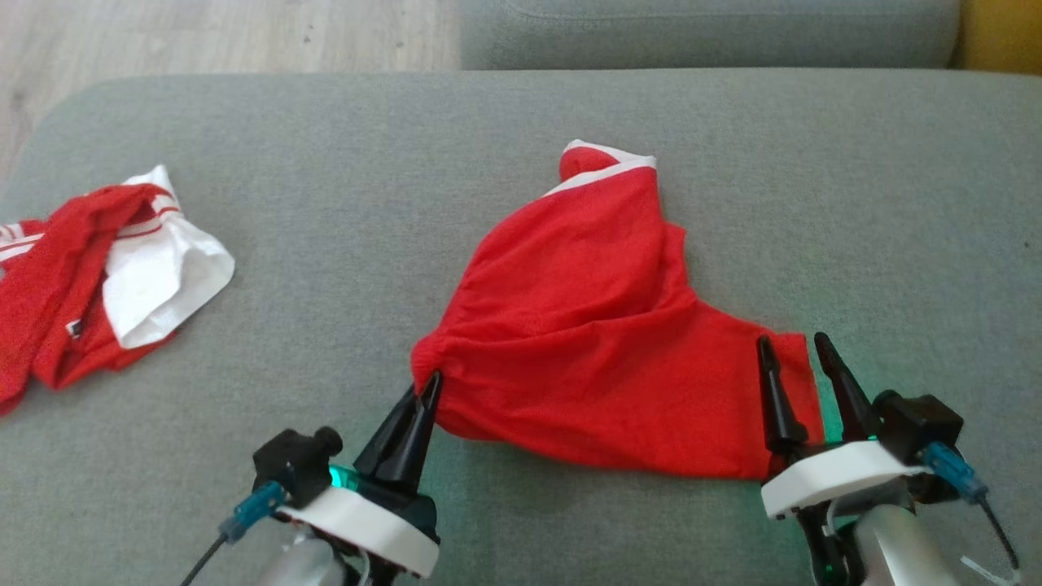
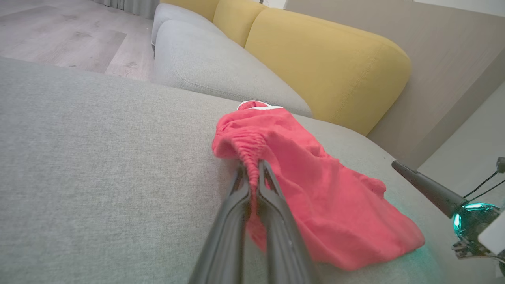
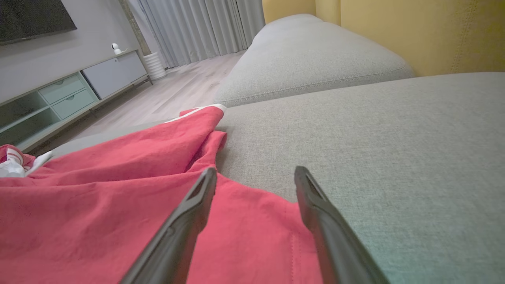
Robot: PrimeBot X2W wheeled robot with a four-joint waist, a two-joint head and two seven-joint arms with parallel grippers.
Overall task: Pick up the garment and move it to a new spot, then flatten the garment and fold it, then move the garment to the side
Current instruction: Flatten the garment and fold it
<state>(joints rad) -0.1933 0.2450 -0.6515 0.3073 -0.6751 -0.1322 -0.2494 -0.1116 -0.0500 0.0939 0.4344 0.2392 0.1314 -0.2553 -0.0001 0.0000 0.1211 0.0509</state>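
Closest to my head camera is the left gripper (image 1: 430, 382) at the lower left, its two dark fingers clenched together on the left tip of the red garment (image 1: 602, 325). On my left wrist feed that gripper (image 2: 250, 167) has the gathered elastic waistband (image 2: 248, 146) pinched between its tips, with the cloth bunched just above them. Sweeping from the left edge, a second heap of red-and-white clothing (image 1: 98, 277) lies crumpled on the grey sofa cushion (image 1: 326, 163), well apart from the piece I am working. The red garment sits near the middle of the cushion, lying wrinkled and roughly triangular, with a white-trimmed corner (image 1: 610, 159) pointing away from me and a long lower edge running to the right. At that right corner is the right gripper (image 1: 792, 342), released, with its fingers spread wide. On the right wrist feed the gripper (image 3: 255, 171) straddles the cloth's edge: its left finger is over red fabric (image 3: 98, 205) and its right finger is over bare cushion beside it. I cannot tell whether the tips touch the cloth. Beyond the cushion I see pale wood floor (image 1: 203, 32), and the left wrist feed shows a yellow backrest (image 2: 327, 59) at the sofa's far end.
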